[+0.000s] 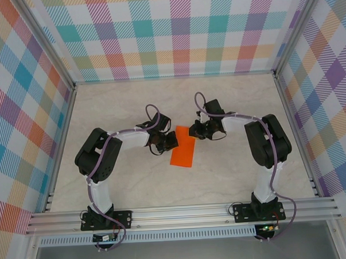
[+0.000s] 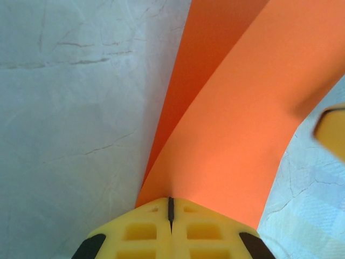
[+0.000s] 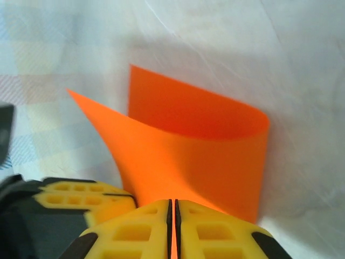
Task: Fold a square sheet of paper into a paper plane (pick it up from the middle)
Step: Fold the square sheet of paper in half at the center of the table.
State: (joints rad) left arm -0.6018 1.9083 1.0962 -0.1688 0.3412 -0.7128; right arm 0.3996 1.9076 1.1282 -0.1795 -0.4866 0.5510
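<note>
A: How was the overhead view lit?
B: Evenly and brightly; only soft, faint shadows were cast beneath the arms (image 1: 127, 137) on the table (image 1: 229, 98).
A: And the wrist views?
B: The orange paper (image 3: 205, 156) was rendered fairly sharp, the yellow fingers (image 3: 135, 232) at the bottom edge were sharp too, and a grey shadow was thrown behind the sheet.

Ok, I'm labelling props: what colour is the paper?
The paper is plain bright orange, clearest in the right wrist view.
</note>
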